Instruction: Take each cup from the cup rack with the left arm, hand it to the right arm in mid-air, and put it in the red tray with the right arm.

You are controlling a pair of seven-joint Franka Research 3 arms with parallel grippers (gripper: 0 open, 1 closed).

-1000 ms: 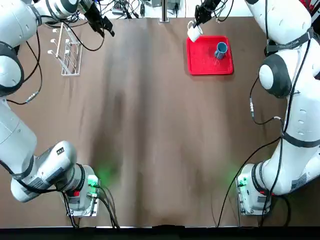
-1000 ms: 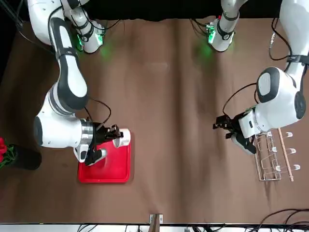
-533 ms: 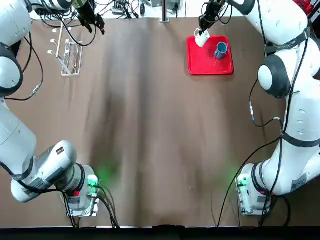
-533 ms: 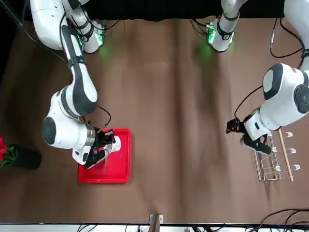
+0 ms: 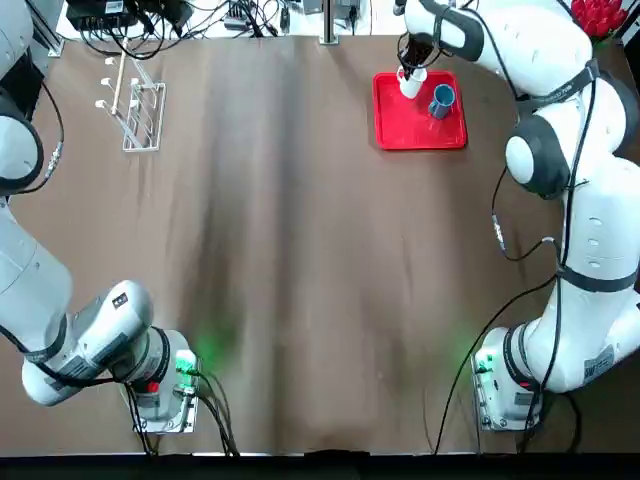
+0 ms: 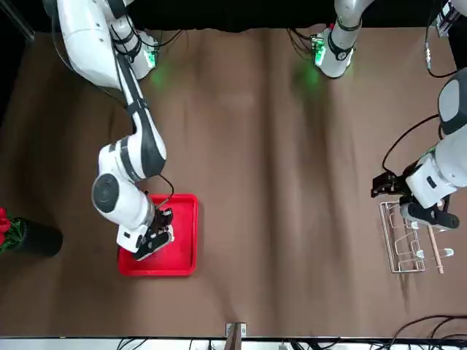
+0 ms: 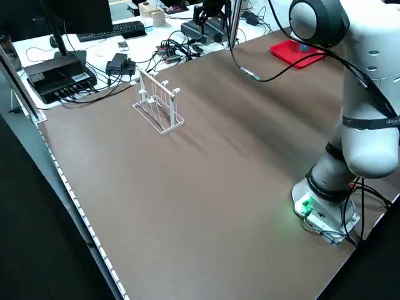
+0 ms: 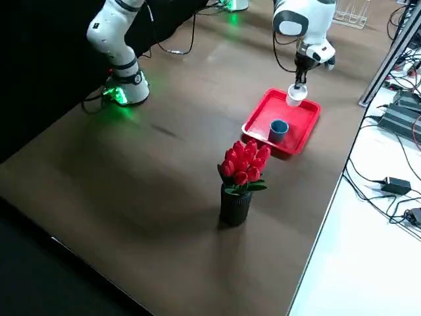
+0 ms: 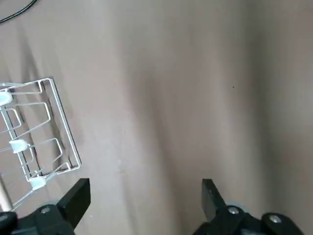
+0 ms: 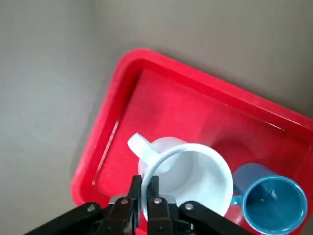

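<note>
We see the white cup (image 10: 188,171) upright over the red tray (image 10: 161,98), near the tray's far corner on the robot's left, with the right tool (image 10: 145,193) pinched tight on its rim beside the handle. From the right side view the cup (image 8: 295,95) hangs low above the tray (image 8: 299,125); we cannot tell whether its base touches yet. Just beside it the blue cup (image 5: 441,99) stands upright inside the tray (image 5: 400,125), mouth up. Across the bench (image 5: 300,270) the cup rack (image 5: 133,112) sits near the far left corner with its pegs bare. The left tool (image 9: 145,193) hovers close by the rack (image 9: 36,137), its fingers (image 9: 76,198) spread wide with nothing between them. At the bench's right edge we spot a black vase of red flowers (image 8: 241,178), well apart from the tray.
</note>
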